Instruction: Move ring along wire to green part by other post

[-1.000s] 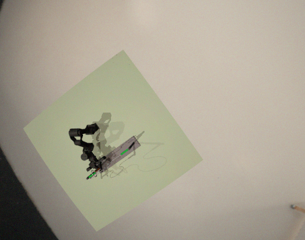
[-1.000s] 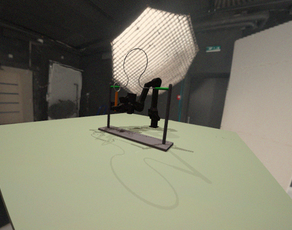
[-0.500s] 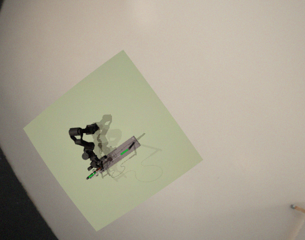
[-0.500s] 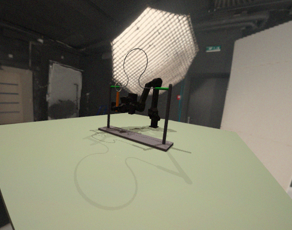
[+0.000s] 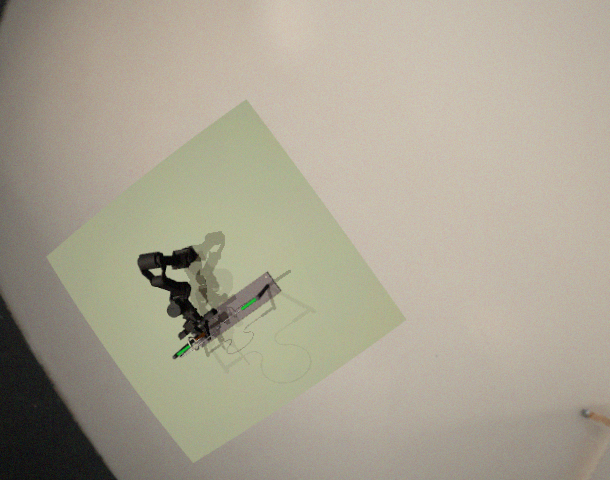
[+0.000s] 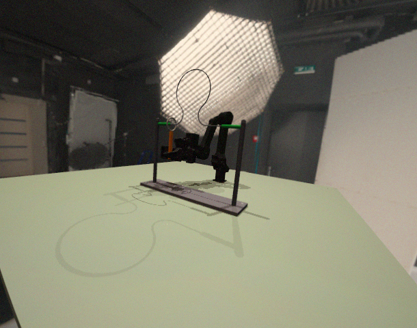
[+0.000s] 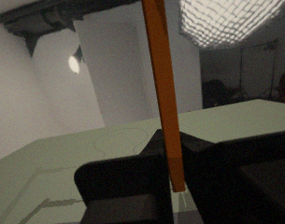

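Observation:
The ring (image 6: pixel 171 130) is around the wire at the inner end of the left green part (image 6: pixel 162 123) (image 5: pixel 182 350), near the left post (image 6: pixel 155 155). Whether it touches the wire is too small to tell. Its orange handle (image 6: pixel 171 138) (image 7: pixel 164 84) hangs down nearly upright. My gripper (image 6: pixel 169 154) (image 7: pixel 163 133) is shut on the handle near its lower end, below the wire. The thin grey wire (image 6: pixel 210 86) rises in a tall loop between the green parts. The other green part (image 6: pixel 231 126) (image 5: pixel 249 302) meets the right post (image 6: pixel 238 162).
The posts stand on a long grey base board (image 6: pixel 215 203) (image 5: pixel 272 284) on the pale green table (image 6: pixel 272 275) (image 5: pixel 233 155). My arm (image 6: pixel 221 141) (image 5: pixel 163 281) reaches in from behind the wire in the exterior view. Shadows of the wire and posts lie on the table.

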Controlling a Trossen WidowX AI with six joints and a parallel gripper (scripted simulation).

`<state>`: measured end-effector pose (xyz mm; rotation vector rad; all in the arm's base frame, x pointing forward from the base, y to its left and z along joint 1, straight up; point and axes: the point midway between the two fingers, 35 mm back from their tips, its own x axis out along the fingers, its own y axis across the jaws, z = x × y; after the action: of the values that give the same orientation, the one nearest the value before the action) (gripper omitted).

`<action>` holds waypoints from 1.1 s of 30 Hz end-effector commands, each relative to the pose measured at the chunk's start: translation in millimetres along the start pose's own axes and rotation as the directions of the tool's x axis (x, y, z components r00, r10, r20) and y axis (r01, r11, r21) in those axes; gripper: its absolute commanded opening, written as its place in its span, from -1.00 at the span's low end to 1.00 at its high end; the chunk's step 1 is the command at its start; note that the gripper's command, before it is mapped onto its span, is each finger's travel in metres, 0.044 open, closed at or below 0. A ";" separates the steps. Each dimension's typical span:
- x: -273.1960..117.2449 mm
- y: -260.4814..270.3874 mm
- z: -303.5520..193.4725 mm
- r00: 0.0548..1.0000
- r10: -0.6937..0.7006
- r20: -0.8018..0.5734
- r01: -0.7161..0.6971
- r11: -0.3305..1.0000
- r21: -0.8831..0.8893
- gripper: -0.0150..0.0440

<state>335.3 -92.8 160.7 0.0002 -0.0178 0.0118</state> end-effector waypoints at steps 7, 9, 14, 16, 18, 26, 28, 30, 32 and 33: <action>-0.4 14.8 0.4 1.000 -0.002 0.001 0.002 0.999 0.045 -1.00; -0.4 18.7 0.5 1.000 -0.002 0.001 0.002 0.998 0.060 -1.00; -0.2 28.6 1.0 1.000 -0.002 0.001 0.001 0.995 0.105 -1.00; -0.1 33.8 1.5 1.000 -0.001 0.001 0.001 0.992 0.130 -1.00; 0.0 39.6 2.2 1.000 -0.001 0.002 0.001 0.987 0.160 -1.00; 0.5 64.5 7.7 1.000 0.000 0.004 -0.001 0.955 0.296 -1.00; 0.6 70.0 9.6 1.000 0.000 0.004 -0.001 0.945 0.328 -1.00; 0.8 76.7 12.0 1.000 0.000 0.005 -0.002 0.931 0.366 -1.00; -0.4 81.4 14.1 1.000 0.005 -0.004 -0.003 0.919 0.394 -1.00; -1.2 83.6 15.1 1.000 0.008 -0.010 -0.003 0.914 0.406 -1.00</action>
<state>334.5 -15.0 170.8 0.3744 -0.0053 0.0217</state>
